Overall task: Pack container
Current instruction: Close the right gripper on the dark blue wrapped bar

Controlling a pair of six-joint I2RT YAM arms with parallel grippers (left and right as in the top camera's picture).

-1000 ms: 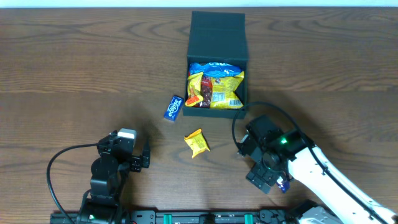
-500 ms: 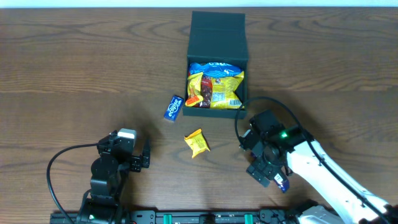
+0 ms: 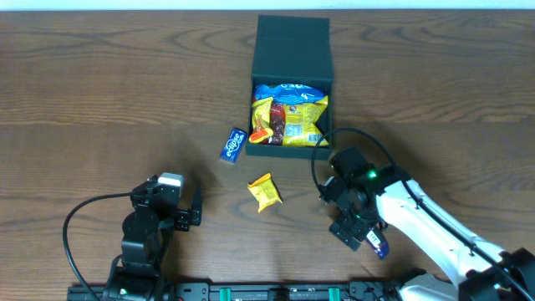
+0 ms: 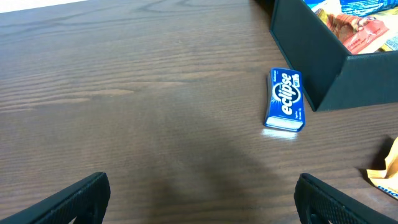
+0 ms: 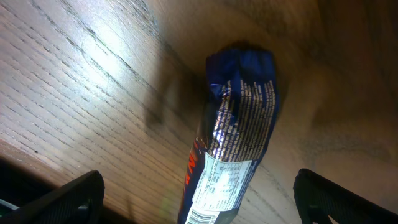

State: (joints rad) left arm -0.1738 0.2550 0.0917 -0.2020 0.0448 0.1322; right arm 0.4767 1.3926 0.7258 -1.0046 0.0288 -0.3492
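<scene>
The container (image 3: 292, 50) sits open at the far middle of the worktop (image 3: 100, 100), snack packets (image 3: 288, 117) inside; an Eclipse gum pack (image 4: 285, 99) lies just beside its front corner. Right fingers (image 5: 68, 196) spread wide over a blue wrapped snack bar (image 5: 239, 124), gripping nothing; left fingers (image 4: 74, 199) gape empty too.

Blue wrapper (image 5: 239, 124) cut off by wrist view's bottom edge; overhead, right pincer (image 3: 358, 232) mostly hides it

A bench (image 3: 100, 92) of dark brown wood with long, straight grain fills the overhead view. Beyond the bench's far edge runs a thin pale strip (image 3: 125, 4). In the right wrist view, a bright glare (image 5: 106, 31) lies across the bench's grain.
</scene>
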